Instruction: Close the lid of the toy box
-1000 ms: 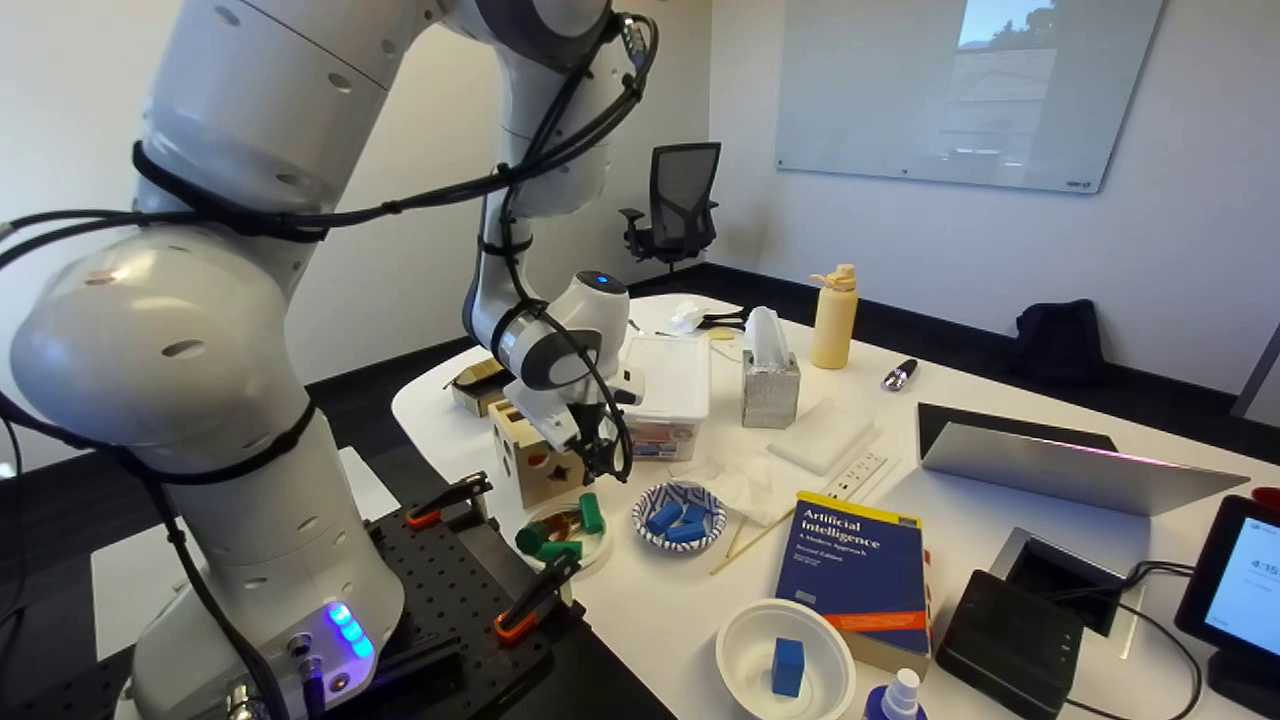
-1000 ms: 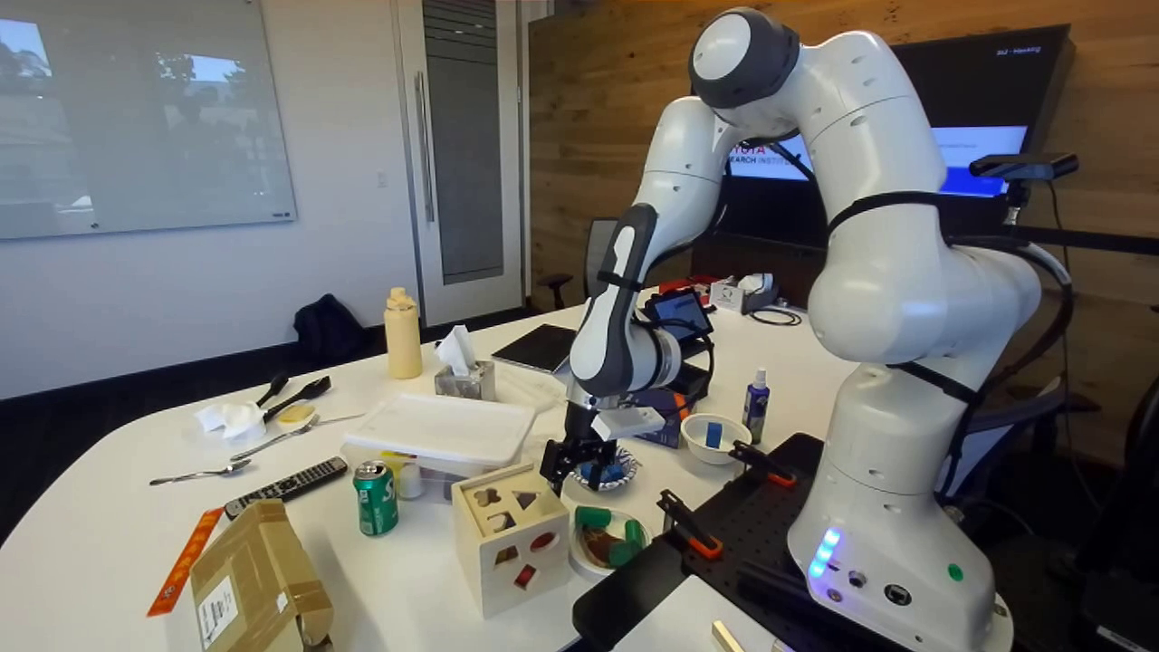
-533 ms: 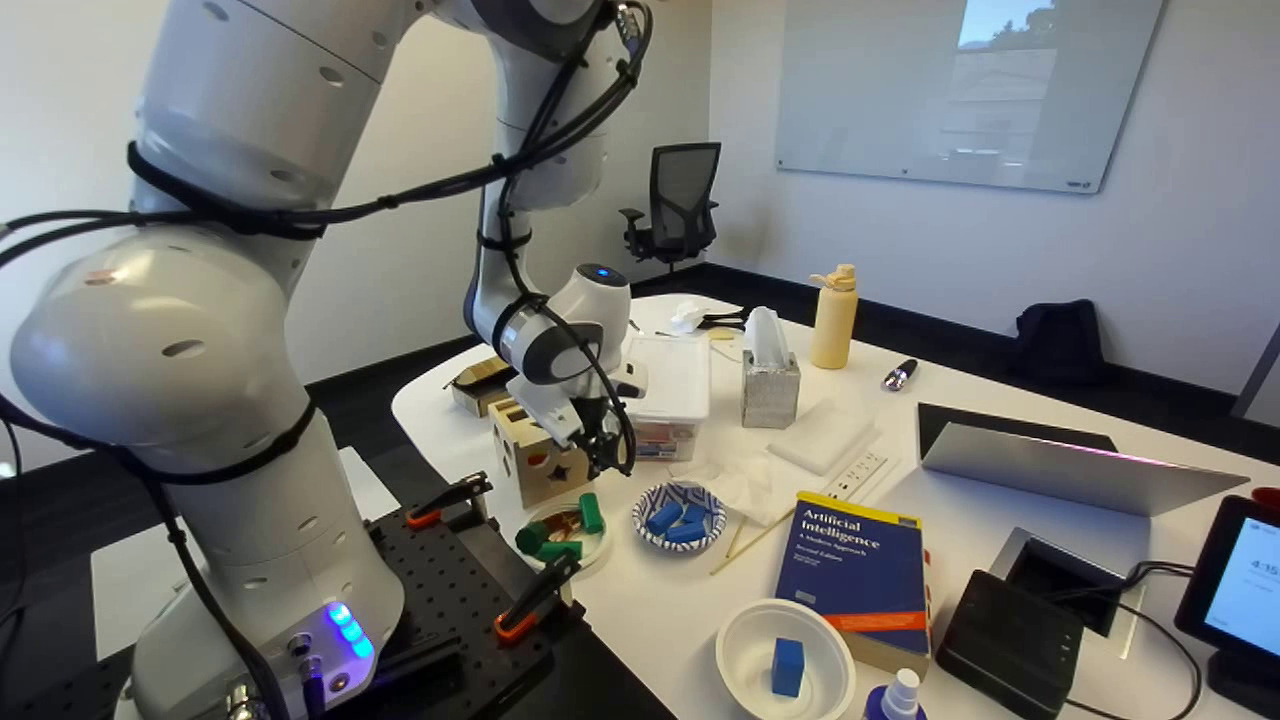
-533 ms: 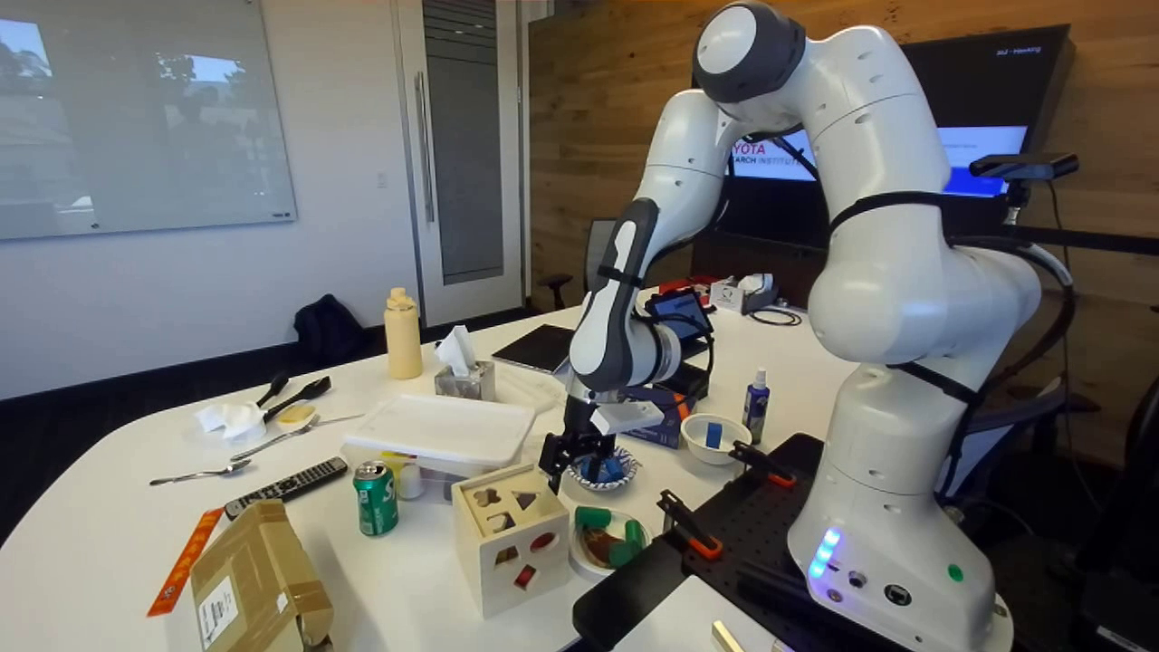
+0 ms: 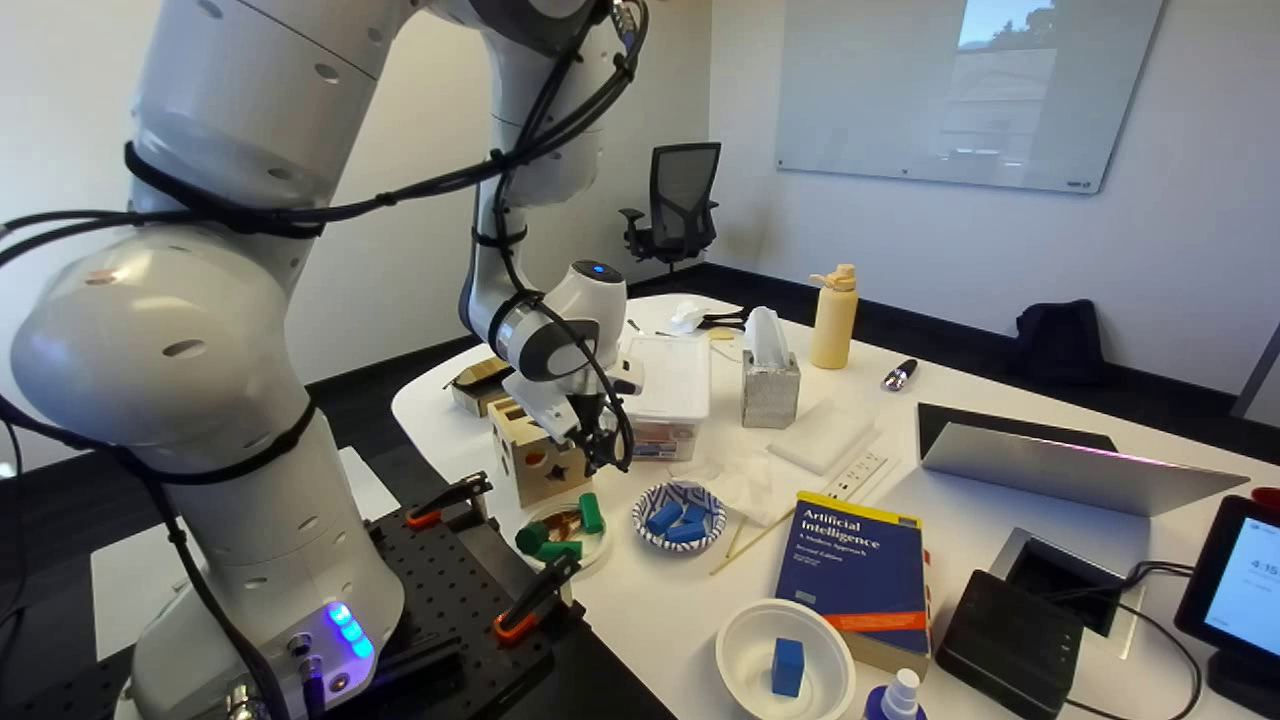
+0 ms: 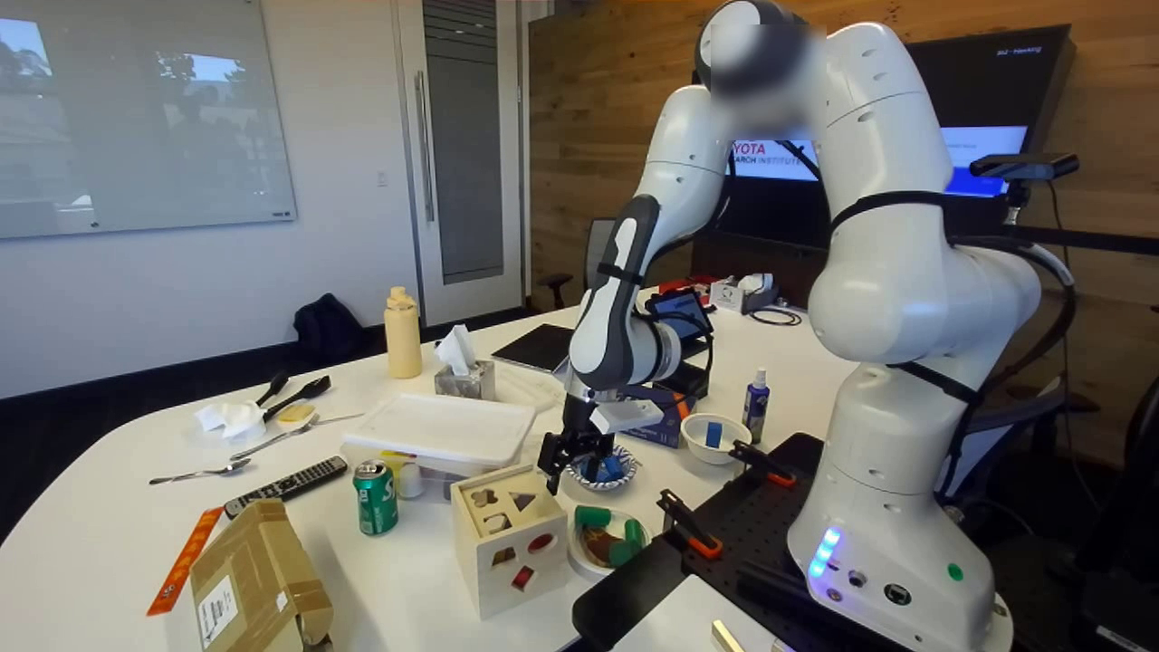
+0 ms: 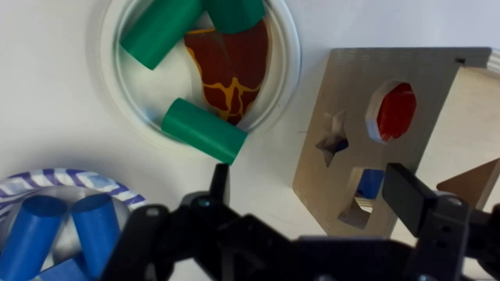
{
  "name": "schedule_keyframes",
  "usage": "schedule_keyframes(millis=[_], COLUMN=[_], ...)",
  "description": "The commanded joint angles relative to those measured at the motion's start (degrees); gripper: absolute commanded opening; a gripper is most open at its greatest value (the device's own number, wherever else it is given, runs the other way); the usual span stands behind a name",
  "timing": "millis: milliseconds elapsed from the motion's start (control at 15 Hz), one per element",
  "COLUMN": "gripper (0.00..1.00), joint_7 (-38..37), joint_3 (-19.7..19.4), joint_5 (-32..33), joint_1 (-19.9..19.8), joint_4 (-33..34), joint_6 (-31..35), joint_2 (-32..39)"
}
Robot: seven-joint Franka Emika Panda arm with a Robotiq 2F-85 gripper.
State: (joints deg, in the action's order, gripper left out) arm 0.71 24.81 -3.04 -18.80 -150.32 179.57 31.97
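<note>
Claw (image 7: 310, 173) is spread w/ toy box (image 6: 512, 538) just beside it, contact unclr.

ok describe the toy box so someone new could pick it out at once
On the white table, find the big white-topped plastic container. Close beside it, next to the dish of green blocks, stands the toy box, a light-wood cube. Unlike the container and the brown cardboard box nearby, it has shaped holes cut through its top and sides.
</note>
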Motion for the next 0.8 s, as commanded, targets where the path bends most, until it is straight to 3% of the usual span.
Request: schedule_keyframes(millis=[0,333,733], gripper=[1.0,1.0,1.0], joint_7=[-2.3,-3.3,-2.4], joint_3=[0.7,0.6,-4.5], joint_5=[-2.1,-6.1,-9.9], joint_1=[1.3,6.0,15.1], joint_4=[-1.4,-0.3,1.3], joint_6=[-3.8,-13.0,-19.6], joint_2=[-5.4,-13.3,-18.5])
